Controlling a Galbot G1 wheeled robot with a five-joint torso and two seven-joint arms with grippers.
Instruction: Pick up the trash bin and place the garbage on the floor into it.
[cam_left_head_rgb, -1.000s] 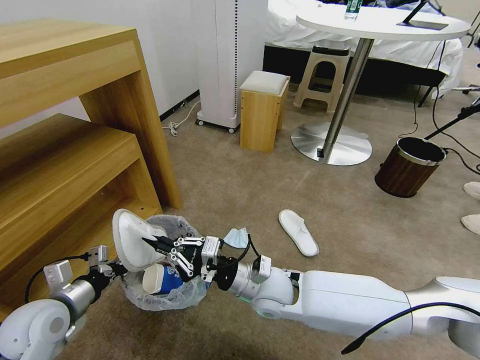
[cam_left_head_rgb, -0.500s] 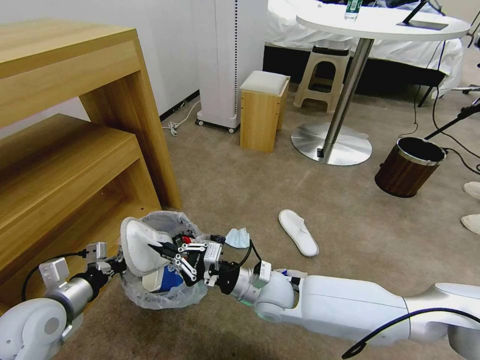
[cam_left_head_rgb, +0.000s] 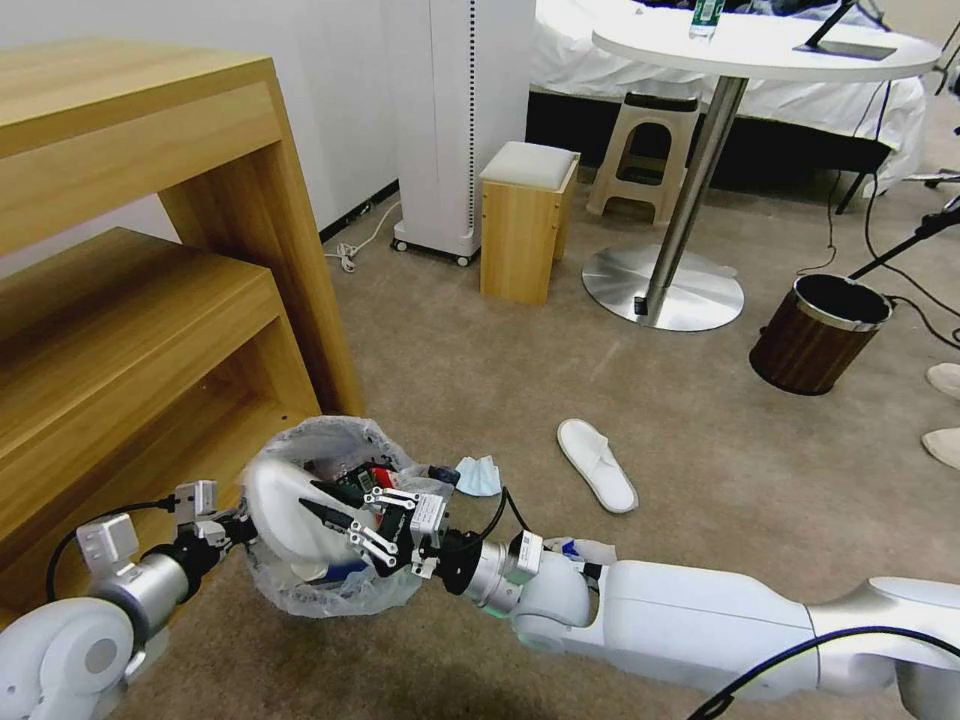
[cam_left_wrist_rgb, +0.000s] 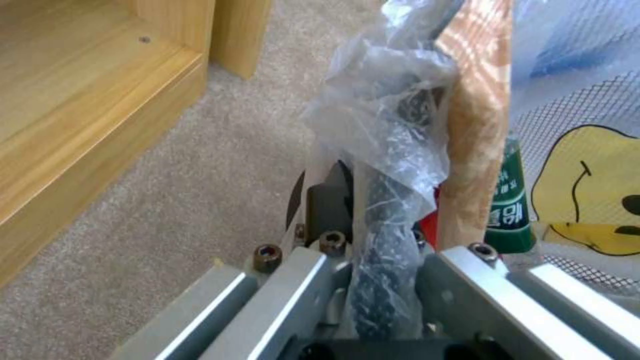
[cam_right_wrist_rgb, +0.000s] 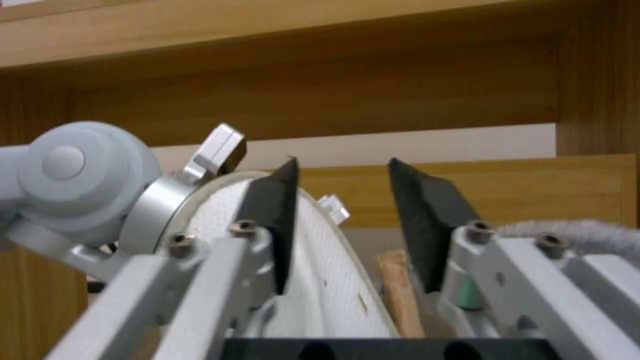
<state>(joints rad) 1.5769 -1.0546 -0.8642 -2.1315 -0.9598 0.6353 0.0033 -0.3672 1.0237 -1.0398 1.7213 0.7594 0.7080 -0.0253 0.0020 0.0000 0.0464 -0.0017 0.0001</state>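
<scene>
The trash bin (cam_left_head_rgb: 330, 590), black with a crinkly clear bag, hangs tilted just above the floor (cam_left_head_rgb: 480, 360). My left gripper (cam_left_head_rgb: 222, 527) is shut on its rim (cam_left_wrist_rgb: 387, 225). A white slipper (cam_left_head_rgb: 285, 500) leans inside the bin, over a paper cup (cam_left_head_rgb: 338, 572). My right gripper (cam_left_head_rgb: 322, 503) reaches into the bin mouth, fingers apart, with the slipper (cam_right_wrist_rgb: 333, 280) against one pad (cam_right_wrist_rgb: 273, 210). A wooden stick (cam_left_wrist_rgb: 477, 125), a green bottle (cam_left_wrist_rgb: 510, 215) and a yellow wrapper (cam_left_wrist_rgb: 587, 190) lie in the bin. A second white slipper (cam_left_head_rgb: 597, 463) and a light-blue mask (cam_left_head_rgb: 478, 475) lie on the carpet.
A wooden shelf unit (cam_left_head_rgb: 150, 250) stands close on the left of the bin. Farther off are a wooden stool (cam_left_head_rgb: 525, 220), a round table's metal base (cam_left_head_rgb: 663, 288), a wood-brown bin (cam_left_head_rgb: 818, 335) and cables. White shoes (cam_left_head_rgb: 945, 380) show at the right edge.
The slipper has sunk from above the rim down into the bin and now covers most of the cup. My right gripper followed it lower.
</scene>
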